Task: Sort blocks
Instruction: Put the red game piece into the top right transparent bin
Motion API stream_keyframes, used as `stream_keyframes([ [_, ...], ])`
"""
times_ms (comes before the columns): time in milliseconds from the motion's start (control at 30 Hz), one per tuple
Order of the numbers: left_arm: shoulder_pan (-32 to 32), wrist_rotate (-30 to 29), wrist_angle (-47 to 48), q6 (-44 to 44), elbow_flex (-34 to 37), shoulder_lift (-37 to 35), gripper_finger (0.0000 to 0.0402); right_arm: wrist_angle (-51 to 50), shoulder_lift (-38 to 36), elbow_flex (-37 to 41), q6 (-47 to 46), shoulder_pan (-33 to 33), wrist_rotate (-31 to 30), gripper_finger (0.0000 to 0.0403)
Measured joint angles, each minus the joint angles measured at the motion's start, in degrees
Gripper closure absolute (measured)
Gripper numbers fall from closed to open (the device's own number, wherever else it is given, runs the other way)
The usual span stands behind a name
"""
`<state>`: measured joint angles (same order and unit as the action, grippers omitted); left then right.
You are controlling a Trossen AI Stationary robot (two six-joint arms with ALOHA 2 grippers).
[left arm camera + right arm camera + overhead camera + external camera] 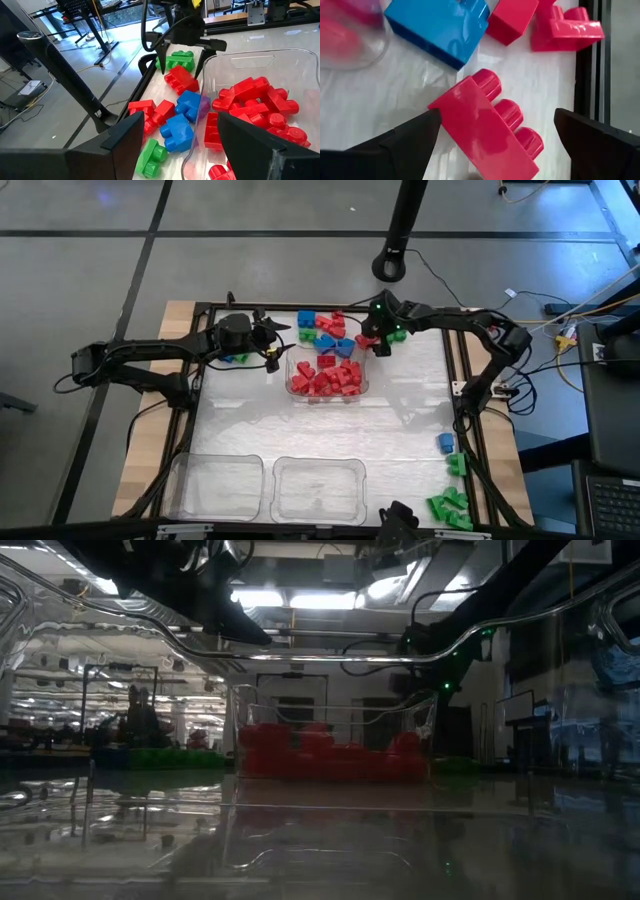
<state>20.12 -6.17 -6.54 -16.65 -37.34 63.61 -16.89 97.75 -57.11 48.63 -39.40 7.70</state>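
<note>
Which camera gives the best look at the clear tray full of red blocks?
The high view: the whole clear tray and its red blocks show from above, between both grippers. The left wrist view shows much of it with many red blocks. The low view shows it side-on and dim. The right wrist view catches just a blurred edge.

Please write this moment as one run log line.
right gripper: open, around red block | left gripper: open, empty | tray: red blocks

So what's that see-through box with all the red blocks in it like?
The clear rectangular plastic tray has rounded corners and thin glossy walls. It sits upright on the white table top, near the far middle, heaped with red toy bricks and no other colour. Loose red, blue and green bricks lie just behind it. Neither gripper touches it.
</note>
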Motion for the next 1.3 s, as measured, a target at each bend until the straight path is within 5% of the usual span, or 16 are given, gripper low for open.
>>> stream_keyframes([
  [967,0.00,0.01,0.54,0.16,0.00,0.00,0.0160,-0.13,6.28,-3.10,-0.20,0.00,1.08,0.0010],
  [1300,0.00,0.01,0.47,-0.01,0.00,0.02,0.0160,0.37,7.24,-3.40,-0.37,0.14,-3.62,0.0010],
])
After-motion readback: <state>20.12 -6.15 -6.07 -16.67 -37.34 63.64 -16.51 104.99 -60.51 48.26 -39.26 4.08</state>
